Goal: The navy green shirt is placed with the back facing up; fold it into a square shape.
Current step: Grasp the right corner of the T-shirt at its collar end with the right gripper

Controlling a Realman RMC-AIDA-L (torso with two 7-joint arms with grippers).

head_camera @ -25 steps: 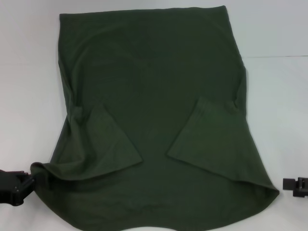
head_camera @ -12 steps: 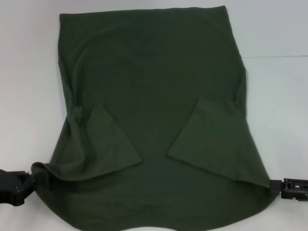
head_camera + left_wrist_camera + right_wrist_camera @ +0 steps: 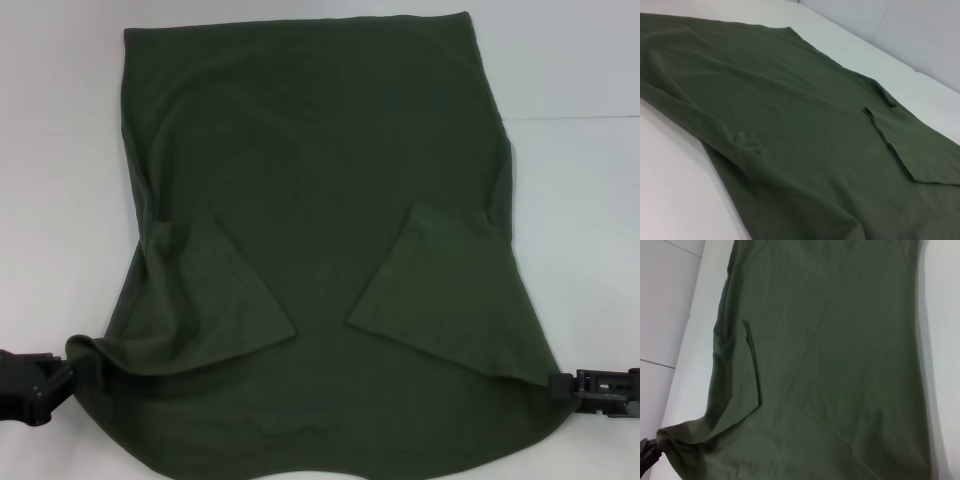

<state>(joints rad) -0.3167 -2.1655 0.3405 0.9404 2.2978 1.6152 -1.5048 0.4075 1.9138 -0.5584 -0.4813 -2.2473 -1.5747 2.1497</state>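
Now, table (image 3: 60, 150): white, flat, bare around the cloth on both sides.
Shirt (image 3: 320, 200): olive green, plain side up, spread flat on table, takes up most of head view. Straight hem at far edge; near edge curves off bottom of view. Wider toward robot.
Sleeves: both folded in over the body. L sleeve (image 3: 215, 300) & R sleeve (image 3: 430, 290) lie as angled flaps, cuffs pointing toward the middle, well apart from each other.
L corner (image 3: 85, 350): bunched, lifted a bit, fold ridge running along it; touching L gripper.
R corner (image 3: 555, 385): lies lower, touching R gripper tip.
L gripper (image 3: 45, 385): black, at near-left shirt corner, low on table. Also seen far off in R wrist view (image 3: 647, 455) at the bunched corner. Fingers: closed on cloth.
R gripper (image 3: 580, 388): black, at near-right corner, tip meeting cloth edge. Fingers: can't tell if open or closed.
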